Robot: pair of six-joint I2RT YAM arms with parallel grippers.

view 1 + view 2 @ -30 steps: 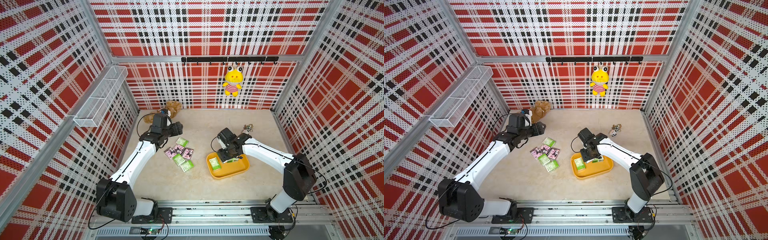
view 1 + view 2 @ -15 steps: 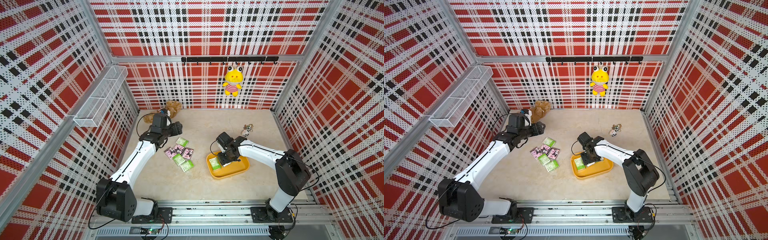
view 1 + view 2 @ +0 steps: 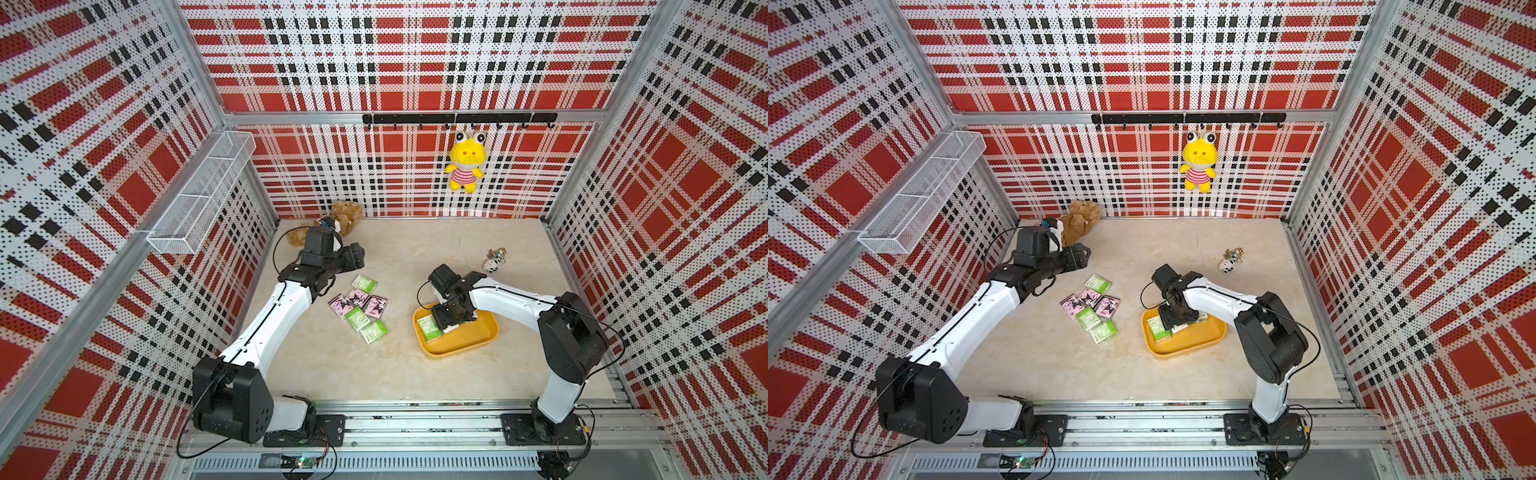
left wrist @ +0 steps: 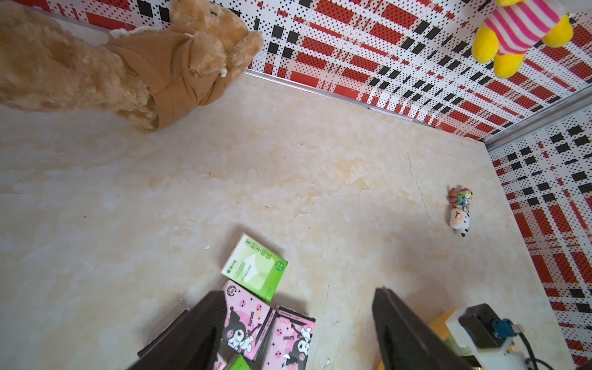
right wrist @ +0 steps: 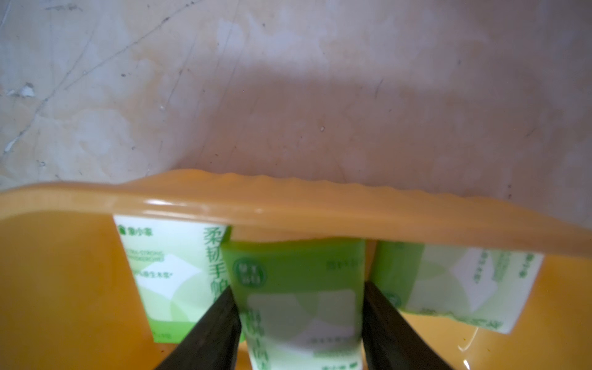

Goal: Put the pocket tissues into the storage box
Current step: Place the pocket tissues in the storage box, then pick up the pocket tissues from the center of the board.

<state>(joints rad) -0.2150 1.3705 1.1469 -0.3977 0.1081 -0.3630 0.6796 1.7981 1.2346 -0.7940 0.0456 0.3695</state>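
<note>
The yellow-orange storage box [image 3: 457, 353] [image 3: 1187, 351] lies on the floor right of centre. My right gripper [image 3: 446, 322] [image 5: 298, 286] reaches down into it, opening around a green-and-white pack of pocket tissues [image 5: 298, 266]; the pack looks blurred. Two more green packs [image 5: 169, 266] [image 5: 455, 282] lie in the box beside it, under the far rim. Several loose packs, green [image 3: 365, 284] and pink [image 3: 357, 297], lie in a cluster left of the box. My left gripper [image 3: 357, 255] [image 4: 299, 291] hovers open and empty behind that cluster, over the pink packs [image 4: 246, 323].
A brown plush toy [image 3: 347, 212] sits in the back left corner behind my left arm. A small black-and-white keychain toy [image 3: 491, 264] lies behind the box. A yellow plush [image 3: 465, 166] hangs on the back wall, a white wire basket [image 3: 203, 191] on the left wall.
My right arm has drawn in and lowered its gripper with the green pack into the box. The left arm and the loose packs have not moved.
</note>
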